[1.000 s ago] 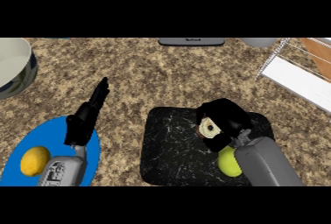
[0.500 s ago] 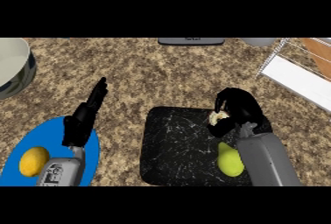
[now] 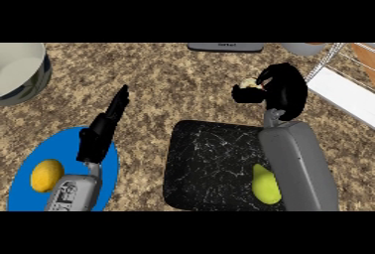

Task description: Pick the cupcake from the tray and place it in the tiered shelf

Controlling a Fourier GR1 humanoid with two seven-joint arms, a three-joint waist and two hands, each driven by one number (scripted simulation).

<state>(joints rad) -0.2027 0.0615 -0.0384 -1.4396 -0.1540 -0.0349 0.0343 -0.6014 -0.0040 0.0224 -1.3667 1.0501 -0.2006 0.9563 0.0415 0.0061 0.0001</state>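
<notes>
Carrying stage: right hand [image 3: 282,92] curling round the cupcake [image 3: 250,84], hovering off the tray [image 3: 212,163]. Next, swinging right to the shelf [image 3: 341,84]. Left hand [image 3: 102,131] resting, fingers straight.

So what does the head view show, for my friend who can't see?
The right hand holds the cupcake above the counter, between the black tray and the shelf. The open left hand rests over a blue plate with a lemon.
</notes>
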